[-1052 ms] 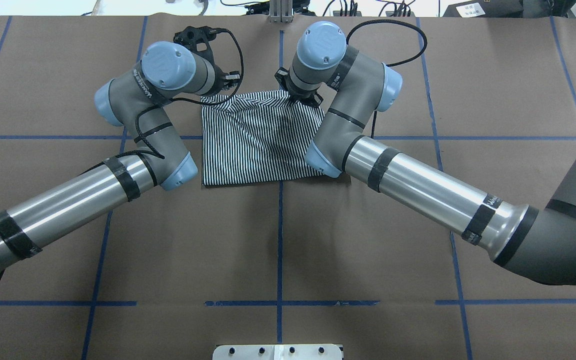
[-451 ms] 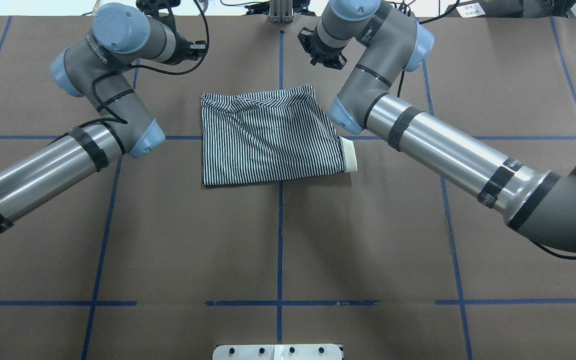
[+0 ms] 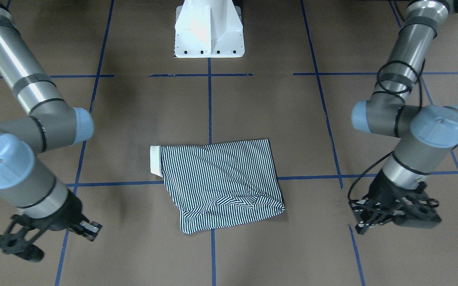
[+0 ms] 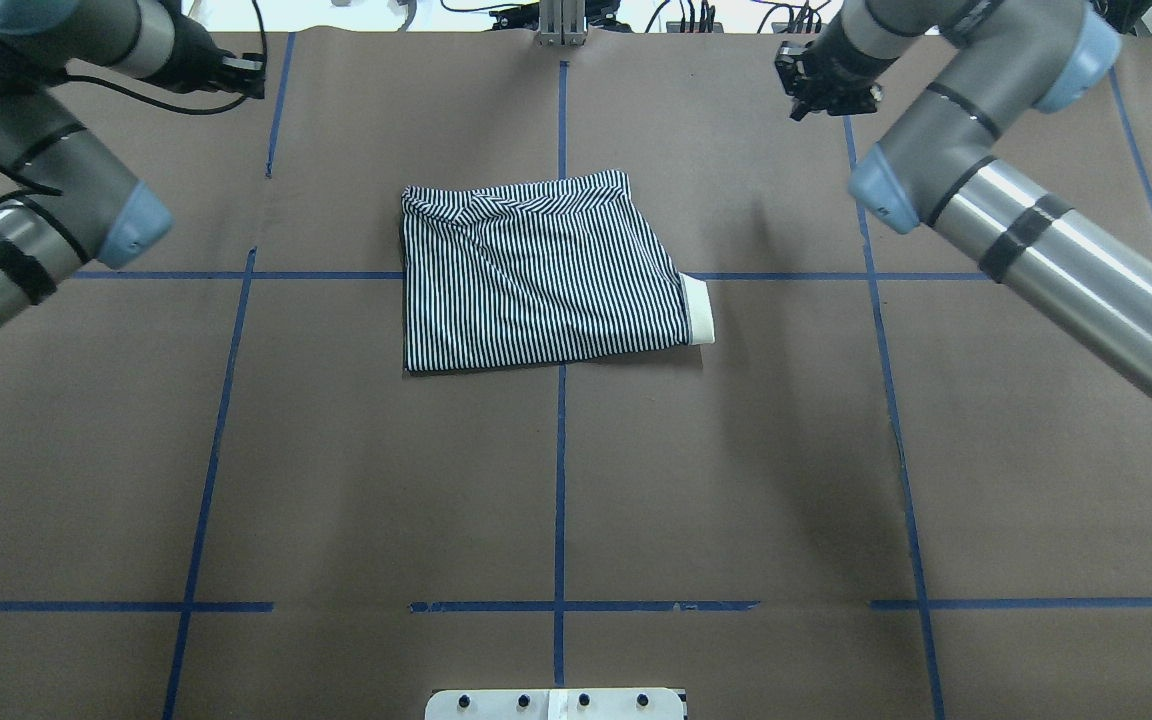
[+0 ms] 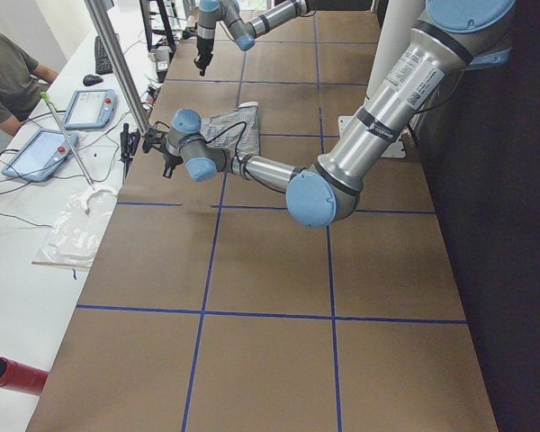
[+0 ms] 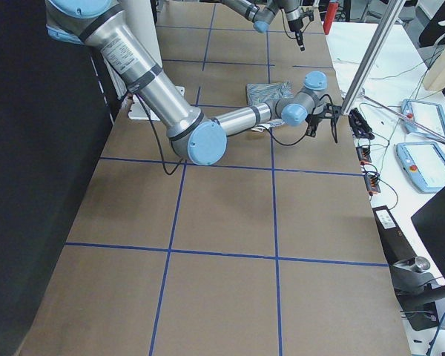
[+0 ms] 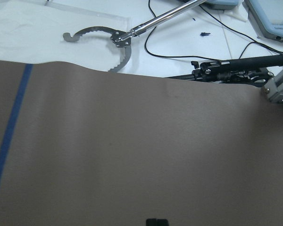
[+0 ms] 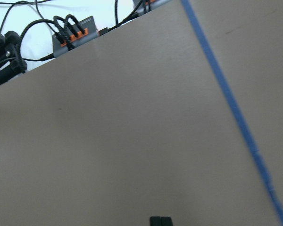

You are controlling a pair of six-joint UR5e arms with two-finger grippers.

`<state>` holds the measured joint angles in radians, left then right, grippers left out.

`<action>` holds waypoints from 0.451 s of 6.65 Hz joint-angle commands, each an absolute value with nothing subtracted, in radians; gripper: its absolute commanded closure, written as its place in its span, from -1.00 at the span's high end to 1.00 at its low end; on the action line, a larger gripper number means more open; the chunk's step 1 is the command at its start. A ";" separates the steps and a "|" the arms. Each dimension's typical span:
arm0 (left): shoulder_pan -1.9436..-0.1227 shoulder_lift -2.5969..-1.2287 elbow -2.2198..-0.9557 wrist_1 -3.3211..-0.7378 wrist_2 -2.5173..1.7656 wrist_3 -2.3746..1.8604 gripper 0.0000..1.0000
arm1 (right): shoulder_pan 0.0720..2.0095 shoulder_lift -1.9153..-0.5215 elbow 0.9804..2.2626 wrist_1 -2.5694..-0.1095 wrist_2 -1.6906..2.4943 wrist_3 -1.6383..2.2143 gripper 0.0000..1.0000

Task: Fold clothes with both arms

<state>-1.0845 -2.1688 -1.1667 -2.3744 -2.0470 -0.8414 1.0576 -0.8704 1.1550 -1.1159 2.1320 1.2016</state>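
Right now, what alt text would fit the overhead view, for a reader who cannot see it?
A striped shirt, folded into a rough rectangle, lies flat in the middle of a brown table marked with blue lines. The left gripper and the right gripper are near the far edge, one on each side, apart from the shirt and holding nothing.

The shirt (image 4: 536,285) lies on the table (image 4: 556,480), upper centre of the overhead frame. The left gripper (image 4: 246,75) hangs upper left, the right gripper (image 4: 826,95) upper right.

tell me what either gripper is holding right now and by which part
Nothing is held: left gripper and right gripper are shut, empty, apart from the folded shirt.
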 commanded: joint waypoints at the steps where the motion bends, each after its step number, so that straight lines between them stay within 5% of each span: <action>1: -1.245 -1.961 -1.328 -2.362 -2.233 -0.633 -0.69 | 1.271 -1.085 1.244 -1.166 2.303 0.784 -1.00; 3: -1.406 -1.779 -1.454 -2.314 -2.383 -0.411 -0.46 | 1.444 -1.217 1.253 -1.244 2.362 0.407 -1.00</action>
<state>-1.3086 -1.8754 -1.3885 -2.3467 -2.2956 -0.5383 1.3468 -1.1373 1.2452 -1.1982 2.3216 0.6268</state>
